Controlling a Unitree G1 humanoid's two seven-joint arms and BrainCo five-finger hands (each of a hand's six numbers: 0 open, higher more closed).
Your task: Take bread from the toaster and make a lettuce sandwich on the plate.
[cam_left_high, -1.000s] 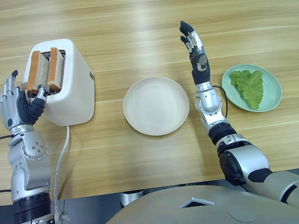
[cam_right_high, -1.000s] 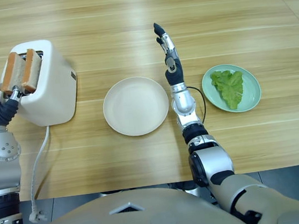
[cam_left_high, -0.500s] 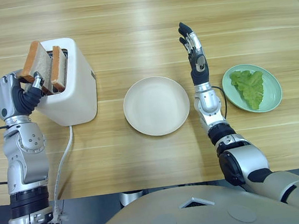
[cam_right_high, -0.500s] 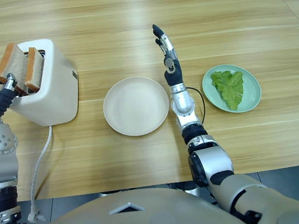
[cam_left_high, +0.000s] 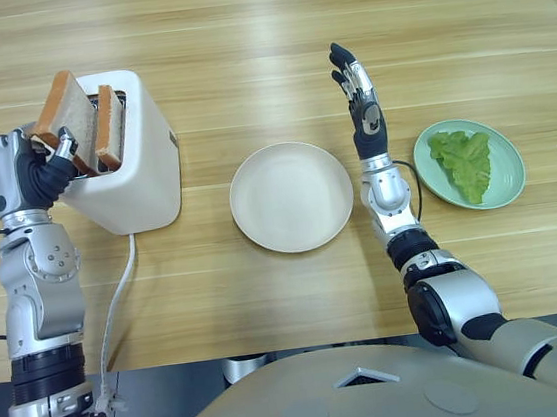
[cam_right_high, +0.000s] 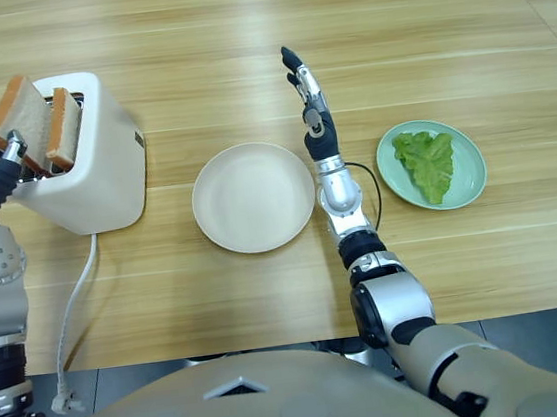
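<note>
A white toaster (cam_left_high: 136, 154) stands at the table's left with two bread slices. My left hand (cam_left_high: 18, 173) is shut on the left bread slice (cam_left_high: 53, 105), which is lifted and tilted outward from its slot. The second bread slice (cam_left_high: 105, 128) stands upright in the other slot. An empty cream plate (cam_left_high: 291, 197) lies in the middle. A green dish (cam_left_high: 508, 164) on the right holds a lettuce leaf (cam_left_high: 464, 161). My right hand (cam_left_high: 358, 94) is held upright with fingers straight between the plate and the green dish, holding nothing.
The toaster's white power cord (cam_left_high: 118, 297) runs down to the table's front edge, ending in a plug (cam_right_high: 67, 402). A thin black cable (cam_left_high: 411, 175) loops beside my right wrist. Bare wooden tabletop (cam_left_high: 238, 32) stretches behind everything.
My left hand has pulled the left bread slice up and to the left, partly out of its slot. The toaster shifted slightly. My right hand stays almost still.
</note>
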